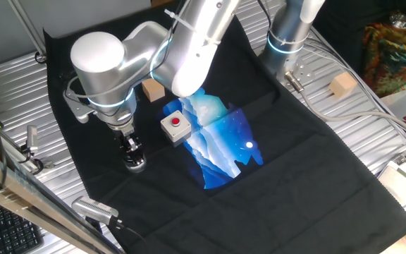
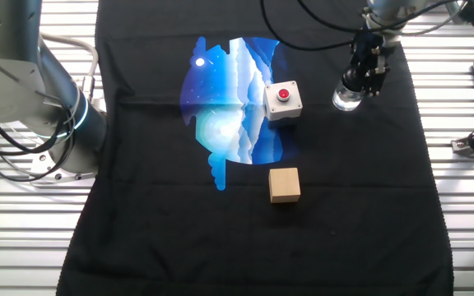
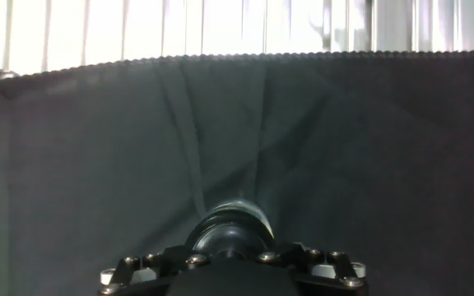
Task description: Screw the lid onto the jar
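One jar, one red-button box, two wooden cubes (one by the arm's base).

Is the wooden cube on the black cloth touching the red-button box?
No: the wooden cube sits apart from the red-button box, with cloth between.

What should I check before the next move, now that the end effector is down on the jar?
1. End effector is directly over the jar: ok, both fixed views agree.
2. Lid sits between the fingers: ok, a dark round cap shows in the hand view.
3. Lid is level and its thread is engaged: cannot tell, the joint is hidden.
4. Jar stands upright on the black cloth: ok.
5. Red-button box is apart from the jar: ok.
6. Wooden cube is out of the way: ok.
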Controlling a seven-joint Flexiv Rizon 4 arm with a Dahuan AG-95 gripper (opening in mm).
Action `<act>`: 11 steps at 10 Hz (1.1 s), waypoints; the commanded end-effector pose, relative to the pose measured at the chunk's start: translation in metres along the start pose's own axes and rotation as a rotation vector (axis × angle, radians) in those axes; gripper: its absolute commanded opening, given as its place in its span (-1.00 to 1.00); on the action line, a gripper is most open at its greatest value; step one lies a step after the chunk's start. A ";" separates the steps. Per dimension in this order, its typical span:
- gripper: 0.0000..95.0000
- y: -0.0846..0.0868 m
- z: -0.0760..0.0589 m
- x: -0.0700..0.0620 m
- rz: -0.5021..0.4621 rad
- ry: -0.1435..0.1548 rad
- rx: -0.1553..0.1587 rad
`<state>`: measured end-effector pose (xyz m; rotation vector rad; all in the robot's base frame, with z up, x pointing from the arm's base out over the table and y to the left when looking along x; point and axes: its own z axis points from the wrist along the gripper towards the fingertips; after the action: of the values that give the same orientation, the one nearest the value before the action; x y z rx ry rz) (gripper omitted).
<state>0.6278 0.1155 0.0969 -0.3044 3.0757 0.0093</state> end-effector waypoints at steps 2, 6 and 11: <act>1.00 0.001 -0.002 0.000 -0.275 0.016 0.013; 1.00 0.003 -0.004 0.001 -0.581 0.009 -0.006; 1.00 0.003 -0.004 0.001 -0.663 -0.009 -0.027</act>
<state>0.6254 0.1179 0.1010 -1.2631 2.8141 0.0226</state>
